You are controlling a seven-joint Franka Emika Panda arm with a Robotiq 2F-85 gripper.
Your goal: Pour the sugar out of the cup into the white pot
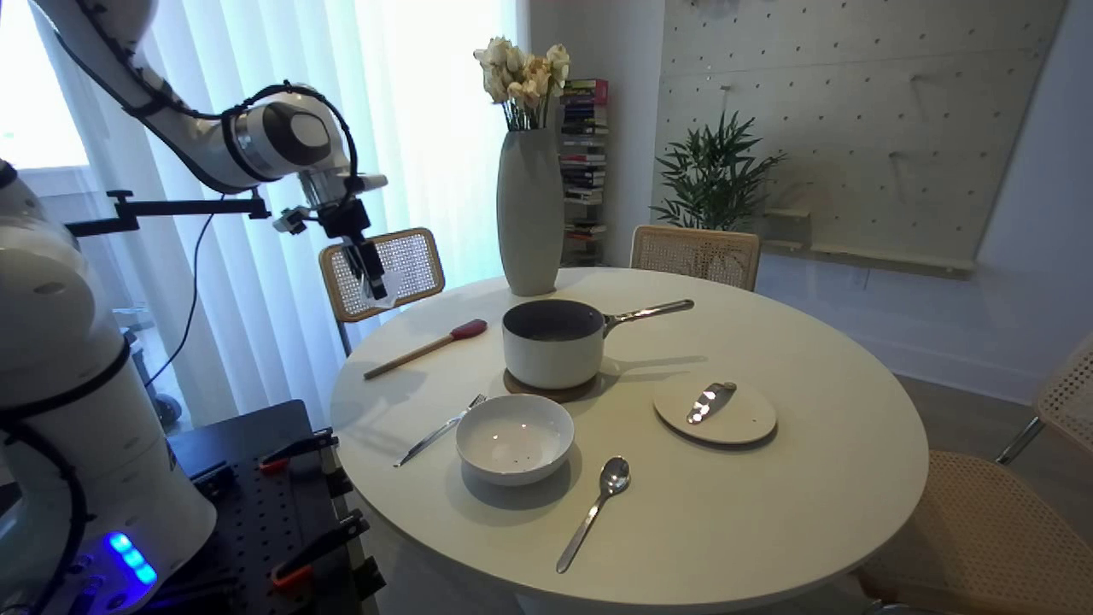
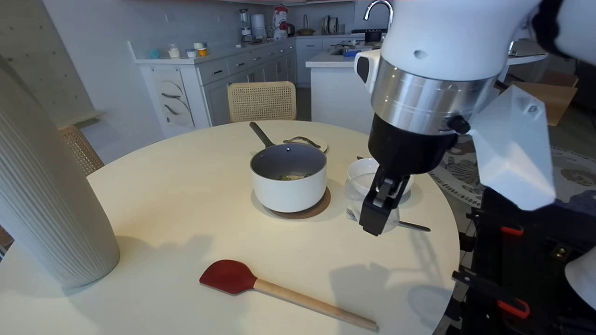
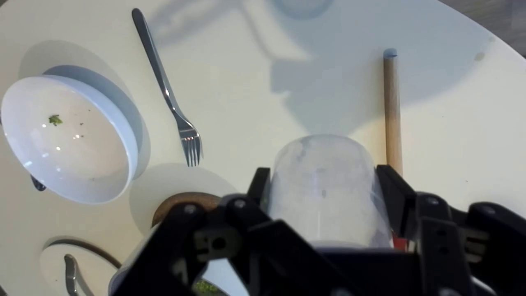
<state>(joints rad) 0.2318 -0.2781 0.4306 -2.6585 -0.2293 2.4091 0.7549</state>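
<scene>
Wrist view: gripper (image 3: 324, 174) closed on the cup (image 3: 328, 201), its fingers (image 3: 392, 185) to either side.
Cup: translucent, above the table (image 1: 811, 359); its tilt and contents I cannot make out.
Pot (image 2: 288, 193): lower than the gripper, off to one side, upright on a mat (image 2: 319, 207), green bits (image 3: 205, 286) inside.
Spatula (image 2: 298, 298): below the gripper, on the side away from the pot.
Fork (image 3: 167, 92): below, between gripper and bowl (image 3: 70, 142).
Spoon (image 1: 615, 475): farther from the gripper, beyond the bowl.
Lid (image 1: 739, 418): beyond the pot from the gripper.
Vase (image 1: 531, 213): well apart from the gripper, past the spatula's red head, holding flowers (image 1: 531, 79).
</scene>
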